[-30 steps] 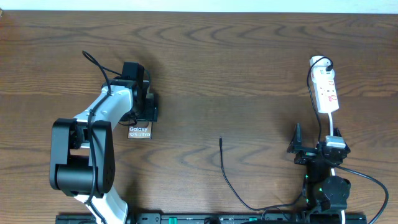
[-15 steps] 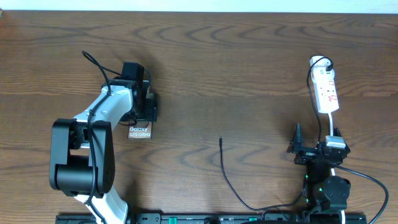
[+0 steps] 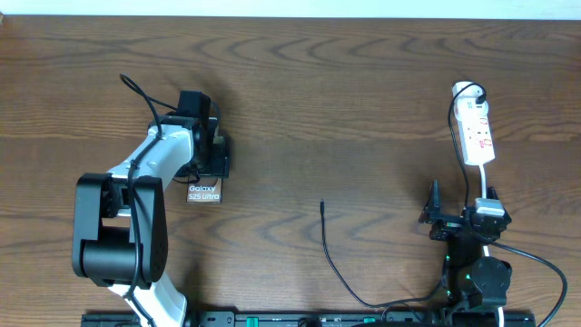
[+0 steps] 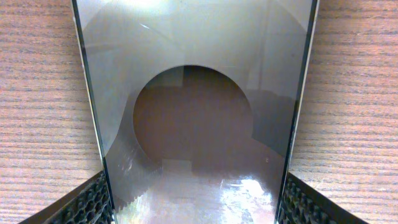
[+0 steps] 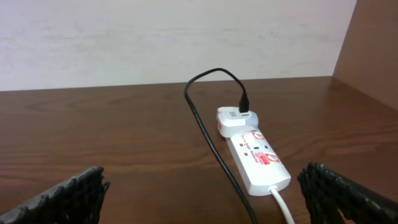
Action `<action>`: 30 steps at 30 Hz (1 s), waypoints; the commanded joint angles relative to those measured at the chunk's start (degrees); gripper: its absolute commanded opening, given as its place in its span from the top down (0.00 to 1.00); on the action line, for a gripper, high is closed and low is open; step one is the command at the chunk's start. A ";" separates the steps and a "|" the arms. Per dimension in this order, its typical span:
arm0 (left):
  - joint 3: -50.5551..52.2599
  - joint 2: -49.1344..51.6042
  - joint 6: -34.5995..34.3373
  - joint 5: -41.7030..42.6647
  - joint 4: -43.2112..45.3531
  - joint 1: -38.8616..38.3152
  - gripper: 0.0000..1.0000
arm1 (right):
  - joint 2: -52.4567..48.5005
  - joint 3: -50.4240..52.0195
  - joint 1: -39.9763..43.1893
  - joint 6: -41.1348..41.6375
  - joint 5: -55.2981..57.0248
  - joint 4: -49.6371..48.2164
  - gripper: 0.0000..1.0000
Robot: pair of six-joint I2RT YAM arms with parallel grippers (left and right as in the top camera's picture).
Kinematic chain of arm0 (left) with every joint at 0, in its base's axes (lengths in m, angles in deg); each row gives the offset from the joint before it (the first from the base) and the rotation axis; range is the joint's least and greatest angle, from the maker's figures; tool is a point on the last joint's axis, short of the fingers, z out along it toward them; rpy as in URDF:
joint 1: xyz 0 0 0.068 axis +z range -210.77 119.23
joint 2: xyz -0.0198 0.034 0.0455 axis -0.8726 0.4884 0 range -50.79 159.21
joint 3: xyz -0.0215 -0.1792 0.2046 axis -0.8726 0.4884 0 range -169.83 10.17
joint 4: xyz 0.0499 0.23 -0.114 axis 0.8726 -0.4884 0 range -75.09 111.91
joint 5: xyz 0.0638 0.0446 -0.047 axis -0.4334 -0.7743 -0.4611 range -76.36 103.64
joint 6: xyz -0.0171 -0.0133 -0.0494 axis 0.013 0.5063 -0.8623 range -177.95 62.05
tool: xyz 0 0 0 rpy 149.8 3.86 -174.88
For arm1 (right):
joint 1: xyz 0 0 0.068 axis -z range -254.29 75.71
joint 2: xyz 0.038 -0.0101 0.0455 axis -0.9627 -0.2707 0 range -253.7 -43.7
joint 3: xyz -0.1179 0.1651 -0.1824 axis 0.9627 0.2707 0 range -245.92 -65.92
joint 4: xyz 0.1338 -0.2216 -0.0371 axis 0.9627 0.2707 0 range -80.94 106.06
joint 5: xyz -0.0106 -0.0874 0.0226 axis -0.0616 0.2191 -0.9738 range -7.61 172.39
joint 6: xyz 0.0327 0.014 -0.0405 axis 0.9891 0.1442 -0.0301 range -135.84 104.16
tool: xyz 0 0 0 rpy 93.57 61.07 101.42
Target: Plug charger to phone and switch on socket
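Phone [image 3: 203, 192]: long axis far-to-near, lettered end toward my base
Left claw [image 4: 199, 202]: I see it clamped on its long edges
Right claw [image 5: 202, 180]: spread wide, empty

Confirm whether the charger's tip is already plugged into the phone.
No, the charger's tip lies loose on the table, well apart from the phone.

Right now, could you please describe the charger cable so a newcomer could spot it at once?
On the wooden table, look at the bare middle. The charger cable curves from the robot's edge up to a slim free tip. Unlike the white cord of the power strip, it is thin and black.
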 commanded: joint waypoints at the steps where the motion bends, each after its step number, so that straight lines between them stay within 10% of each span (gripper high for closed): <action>1: 2.03 1.11 -0.92 0.79 -0.22 0.07 0.34 | 0.39 0.07 0.72 -0.83 -0.13 0.22 0.01; 30: 2.03 1.11 -0.92 0.79 -0.17 0.07 0.81 | 0.39 0.07 0.72 -0.83 -0.11 0.22 0.01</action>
